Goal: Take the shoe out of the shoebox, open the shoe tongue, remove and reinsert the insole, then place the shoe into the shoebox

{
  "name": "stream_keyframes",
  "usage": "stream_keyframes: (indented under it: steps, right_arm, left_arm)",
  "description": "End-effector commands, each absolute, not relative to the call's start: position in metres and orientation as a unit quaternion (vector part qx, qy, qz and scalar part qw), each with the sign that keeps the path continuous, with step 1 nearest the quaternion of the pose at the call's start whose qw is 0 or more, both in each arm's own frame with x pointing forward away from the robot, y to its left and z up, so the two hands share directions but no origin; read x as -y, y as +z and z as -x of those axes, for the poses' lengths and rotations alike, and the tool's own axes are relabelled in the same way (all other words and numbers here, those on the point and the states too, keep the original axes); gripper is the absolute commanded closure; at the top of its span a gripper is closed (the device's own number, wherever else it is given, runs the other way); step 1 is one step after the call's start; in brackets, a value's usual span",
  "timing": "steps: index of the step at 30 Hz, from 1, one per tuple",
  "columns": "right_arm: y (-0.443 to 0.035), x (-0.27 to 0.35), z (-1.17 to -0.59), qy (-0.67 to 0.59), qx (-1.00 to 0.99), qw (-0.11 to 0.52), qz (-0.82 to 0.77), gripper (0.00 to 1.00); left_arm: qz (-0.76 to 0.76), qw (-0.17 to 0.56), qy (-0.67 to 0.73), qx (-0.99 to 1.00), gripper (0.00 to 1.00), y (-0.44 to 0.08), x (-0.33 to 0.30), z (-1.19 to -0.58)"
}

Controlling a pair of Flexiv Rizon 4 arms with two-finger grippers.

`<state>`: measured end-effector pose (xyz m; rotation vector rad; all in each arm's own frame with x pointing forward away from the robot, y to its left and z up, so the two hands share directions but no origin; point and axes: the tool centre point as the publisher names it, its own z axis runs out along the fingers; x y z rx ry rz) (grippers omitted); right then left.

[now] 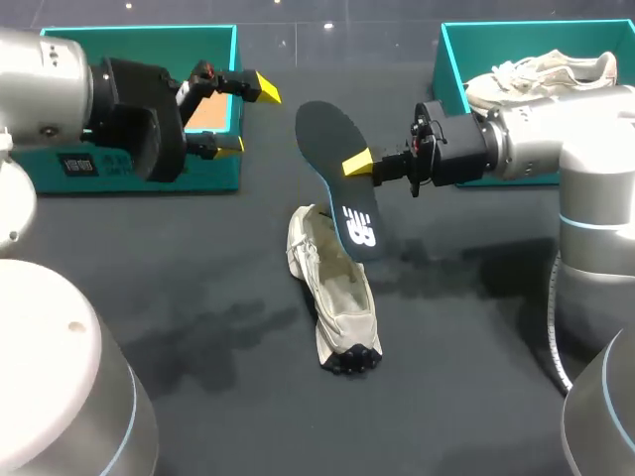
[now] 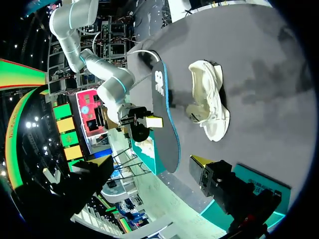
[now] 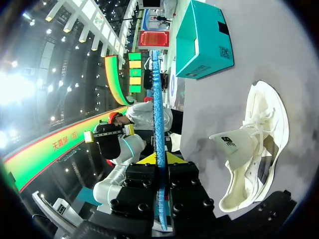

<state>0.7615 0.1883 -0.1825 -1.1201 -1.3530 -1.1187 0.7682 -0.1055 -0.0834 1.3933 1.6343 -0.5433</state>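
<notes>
Item: table (image 1: pixel 248 416), dark grey matte top, one unbroken surface. I log soft, blotchy shadows on it under and beside my right hand (image 1: pixel 355 165). Light even.

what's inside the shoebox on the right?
A white shoe lies in the shoebox. The right arm covers the front part, so anything there cannot be seen, nor can the floor under the shoe.

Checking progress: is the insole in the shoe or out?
Out: the right gripper holds the insole, beside the shoe on the table.
</notes>
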Motion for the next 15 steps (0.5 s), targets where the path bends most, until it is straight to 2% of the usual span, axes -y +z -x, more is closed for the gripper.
stream_keyframes:
  steps: [1,12,14,15]
  right_arm:
    - [-0.182,-0.189,-0.761,-0.463,0.561,0.505,0.465,1.00]
    - [-0.182,-0.189,-0.761,-0.463,0.561,0.505,0.465,1.00]
    - [-0.182,-0.189,-0.761,-0.463,0.561,0.505,0.465,1.00]
    - [-0.182,-0.189,-0.761,-0.463,0.561,0.505,0.465,1.00]
  left_arm:
    - [-0.603,0.254,-0.167,-0.738,0.00,-0.057,0.118,-0.801]
    - [-0.597,0.253,-0.169,-0.743,0.00,-0.054,0.122,-0.803]
    - [-0.586,0.210,-0.146,-0.769,0.00,-0.043,0.133,-0.810]
    - [-0.584,0.222,-0.153,-0.766,0.00,-0.038,0.135,-0.811]
